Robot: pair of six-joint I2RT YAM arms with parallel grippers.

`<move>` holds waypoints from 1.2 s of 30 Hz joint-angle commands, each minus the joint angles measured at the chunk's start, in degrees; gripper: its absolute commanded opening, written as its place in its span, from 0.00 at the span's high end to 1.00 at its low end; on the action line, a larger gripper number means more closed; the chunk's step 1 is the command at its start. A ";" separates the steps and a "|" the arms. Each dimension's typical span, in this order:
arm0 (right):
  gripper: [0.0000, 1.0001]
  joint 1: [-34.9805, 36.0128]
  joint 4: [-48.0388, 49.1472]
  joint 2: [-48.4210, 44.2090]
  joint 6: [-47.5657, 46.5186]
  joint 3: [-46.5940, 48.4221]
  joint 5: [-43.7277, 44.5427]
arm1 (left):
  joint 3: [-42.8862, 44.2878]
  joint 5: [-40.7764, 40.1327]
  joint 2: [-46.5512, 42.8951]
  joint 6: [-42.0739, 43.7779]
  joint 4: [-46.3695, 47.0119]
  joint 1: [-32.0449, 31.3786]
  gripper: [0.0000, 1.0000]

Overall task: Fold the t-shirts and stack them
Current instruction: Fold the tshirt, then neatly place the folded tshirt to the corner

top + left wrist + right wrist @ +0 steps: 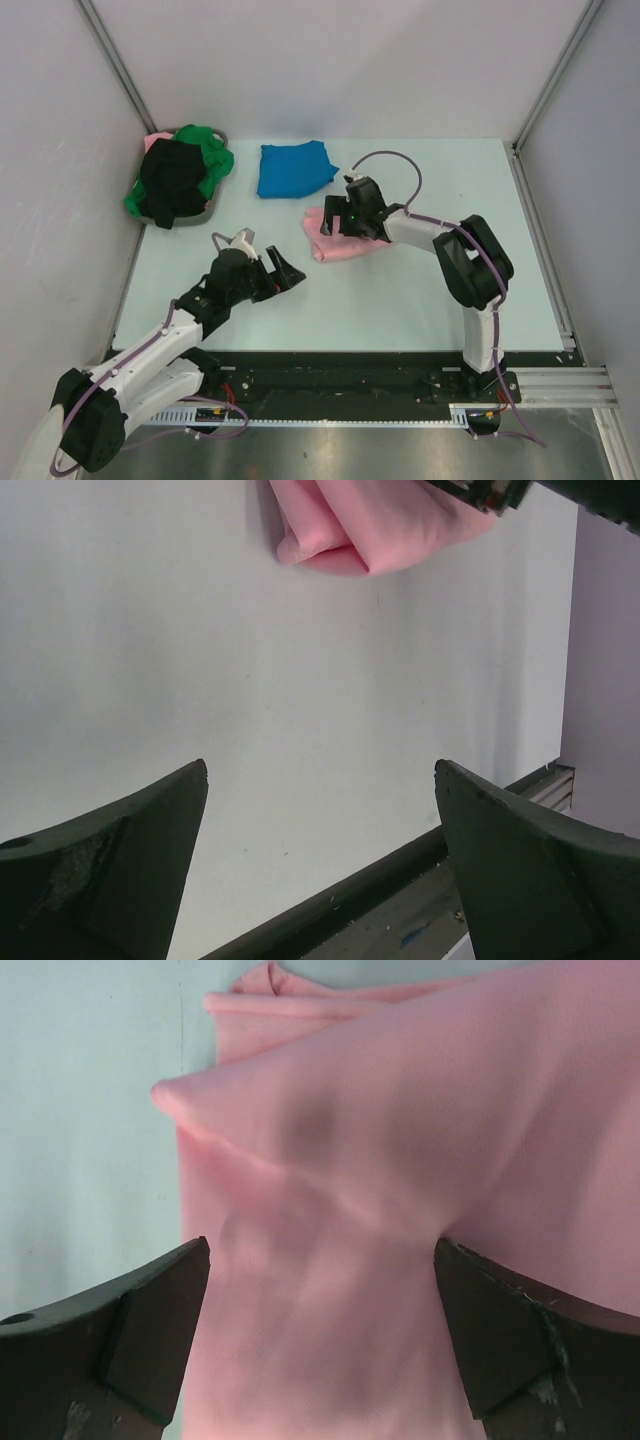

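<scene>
Fingers of right gripper seemingly straddle pink t-shirt.

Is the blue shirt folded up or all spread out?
Folded. The blue t-shirt lies on the table as a compact, squarish bundle, with no sleeves sticking out.

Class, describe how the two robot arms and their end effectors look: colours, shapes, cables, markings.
The left arm and right arm have white links, black joints and a trailing lilac-grey cable. The left end effector and right end effector carry dark wedge-shaped fingers, scuffed at edges. A green light glows on the right wrist.
</scene>
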 commanded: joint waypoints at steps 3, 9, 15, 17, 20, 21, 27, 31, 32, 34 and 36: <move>0.00 2.49 -11.74 -17.45 -10.42 1.97 9.27 | 0.64 1.48 0.10 1.62 2.15 0.32 0.00; 0.00 11.09 -31.87 -20.65 -25.89 5.15 26.22 | 0.03 1.57 2.21 0.92 2.33 0.32 0.00; 0.00 25.50 -25.72 -19.50 -40.50 -5.64 49.35 | 2.57 -2.38 3.09 2.32 -2.24 1.02 0.00; 0.00 26.57 -22.17 -20.99 -43.41 -11.19 49.45 | 3.28 -2.74 3.26 2.50 -3.12 2.76 0.00; 0.00 28.24 -10.70 -24.94 -50.32 -21.11 46.29 | 2.76 -2.04 2.74 2.24 -3.57 5.31 0.00; 0.00 29.21 -7.86 -26.00 -52.36 -24.09 46.02 | 2.15 -1.51 2.48 2.23 -3.39 6.11 0.00; 0.00 29.30 19.38 -29.96 -72.21 -42.74 44.27 | -1.19 -0.28 2.73 0.56 0.91 10.60 0.00; 0.00 26.85 31.18 -24.88 -79.09 -46.10 42.86 | -2.43 1.03 5.71 0.30 3.99 11.65 0.00; 0.00 26.41 33.89 -23.73 -79.88 -46.10 42.16 | -2.52 1.04 6.16 0.12 4.60 11.83 0.00; 0.00 25.62 37.16 -20.13 -82.34 -46.10 40.58 | -2.78 1.48 7.04 -0.05 5.57 12.18 0.00; 0.00 23.95 40.33 -16.80 -83.31 -45.14 39.35 | -2.52 1.57 8.18 -0.32 6.10 12.44 0.00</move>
